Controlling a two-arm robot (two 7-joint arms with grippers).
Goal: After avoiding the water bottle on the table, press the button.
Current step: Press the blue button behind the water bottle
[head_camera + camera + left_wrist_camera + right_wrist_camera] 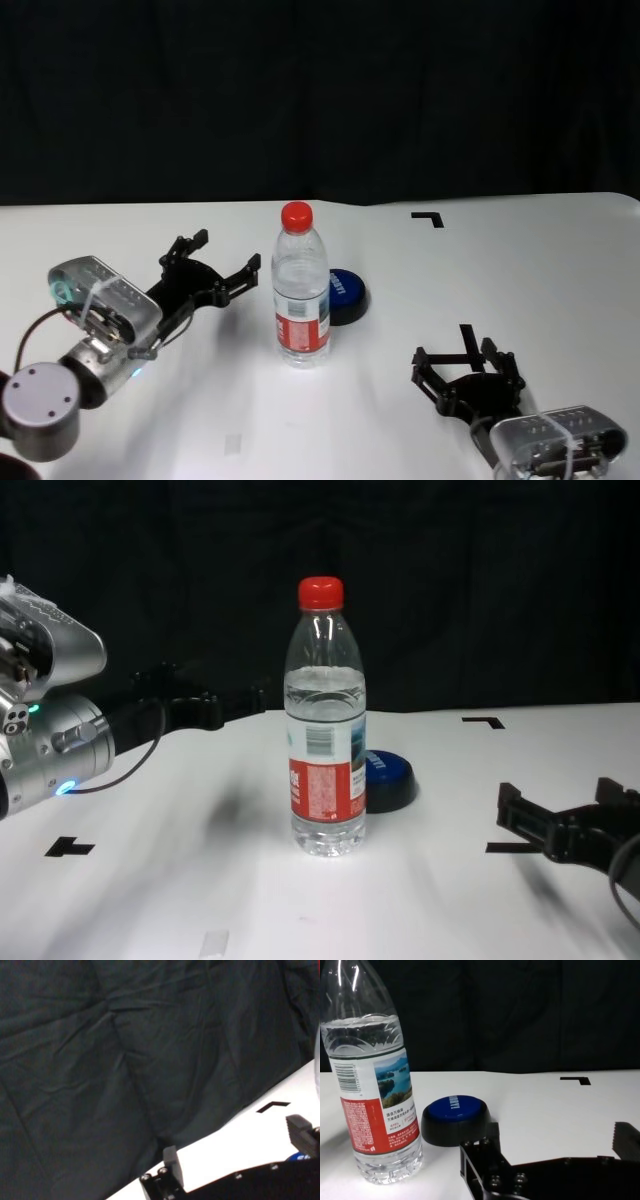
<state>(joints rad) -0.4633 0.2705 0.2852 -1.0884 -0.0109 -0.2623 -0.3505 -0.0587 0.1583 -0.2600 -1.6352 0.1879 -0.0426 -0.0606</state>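
The water bottle [301, 290] stands upright mid-table, clear with a red cap and a red, white and blue label; it also shows in the chest view [326, 730] and the right wrist view [372, 1085]. The dark blue button [347, 294] sits just behind it to the right, close beside it [455, 1119] [390, 777]. My left gripper [228, 250] is open and empty, raised to the left of the bottle, level with its upper half. My right gripper [455, 352] is open and empty, low near the front right of the table [540, 270].
A black tape corner mark [428, 217] lies at the back right and a tape corner mark at the front left. Another tape mark [467, 335] lies just ahead of the right gripper. A dark curtain closes off the back.
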